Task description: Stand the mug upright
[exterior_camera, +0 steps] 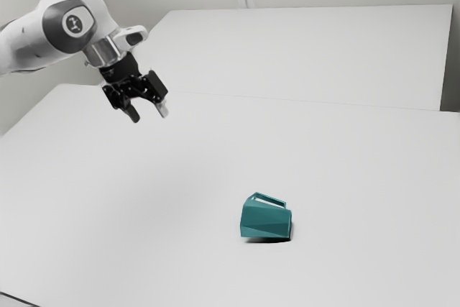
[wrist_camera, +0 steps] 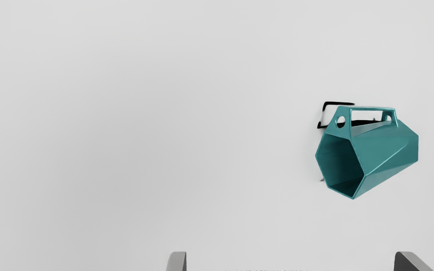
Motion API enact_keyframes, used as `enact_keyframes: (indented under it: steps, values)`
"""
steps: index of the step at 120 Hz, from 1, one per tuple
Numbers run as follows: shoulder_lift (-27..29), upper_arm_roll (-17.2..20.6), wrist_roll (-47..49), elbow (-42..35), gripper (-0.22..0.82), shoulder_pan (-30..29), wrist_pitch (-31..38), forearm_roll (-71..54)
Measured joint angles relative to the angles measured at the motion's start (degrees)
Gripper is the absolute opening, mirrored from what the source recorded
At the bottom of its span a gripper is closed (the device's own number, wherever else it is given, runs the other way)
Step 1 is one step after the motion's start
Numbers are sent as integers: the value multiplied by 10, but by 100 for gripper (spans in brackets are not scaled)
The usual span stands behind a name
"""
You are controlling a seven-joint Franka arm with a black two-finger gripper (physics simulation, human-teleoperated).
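- The gripper (exterior_camera: 149,113) hangs above the table (exterior_camera: 136,213), fingers spread wide, holding nothing.
- The teal mug (exterior_camera: 266,221) lies on its side on the table, well apart from the gripper.

Exterior view bright, nearly colourless; soft light across pale tabletop (exterior_camera: 359,177), faint grey shading left of centre, wall (exterior_camera: 25,16) dimmer at upper left. Narrow dark shadow hugs underside of mug (exterior_camera: 266,222), lower right of centre. Wrist view likewise bright: black shadow beside handle (wrist_camera: 371,108), thin glints along edges, deep shade inside.
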State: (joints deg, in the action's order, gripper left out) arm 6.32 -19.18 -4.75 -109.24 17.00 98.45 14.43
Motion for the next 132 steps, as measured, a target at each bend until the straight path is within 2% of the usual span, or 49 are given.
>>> enact_keyframes:
  steps: [22,49,63,86,109,132]
  values:
    - [74,1,-3,-166,60,7,88,120]
    - [94,1,-39,-276,60,21,177,253]
    - [79,1,-66,-294,60,27,201,303]
    - [14,3,-123,-294,60,38,233,369]
    - [-23,27,-182,-296,60,45,254,425]
    - [-31,47,-243,-307,60,51,277,479]
